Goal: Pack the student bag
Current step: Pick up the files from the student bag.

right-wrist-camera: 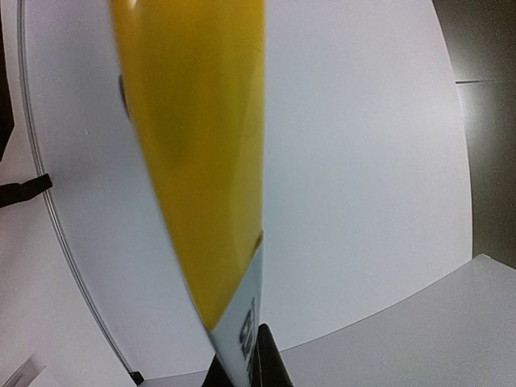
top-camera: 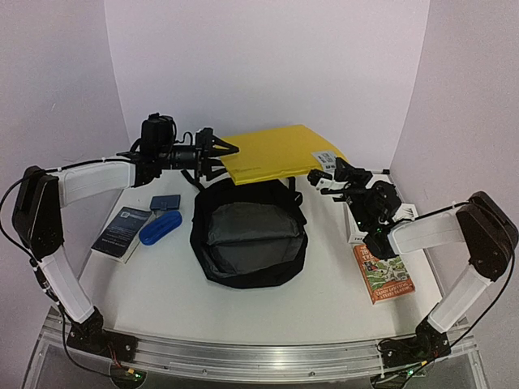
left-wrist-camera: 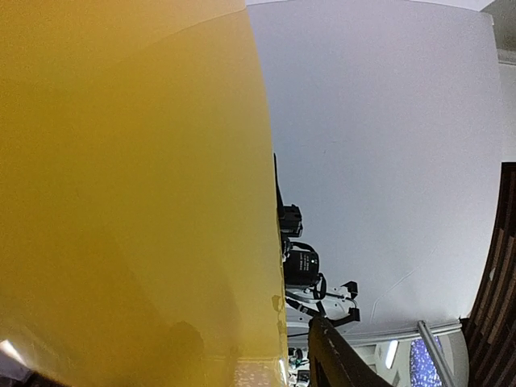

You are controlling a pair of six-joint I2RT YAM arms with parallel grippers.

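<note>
One black student bag (top-camera: 243,278) lies open, grey lining showing.

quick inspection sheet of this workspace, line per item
surface: white table, items spread on it
job's things: large black fabric backpack lying open, grey lining showing; flat yellow folder held above its far edge
clutter: blue oblong case, dark booklet, small grey-blue card left of the bag; illustrated book to its right
grippers: left gripper still closing and right gripper shut on opposite ends of the folder
cables: black cable looping beside left arm
surroundings: plain white walls
</note>
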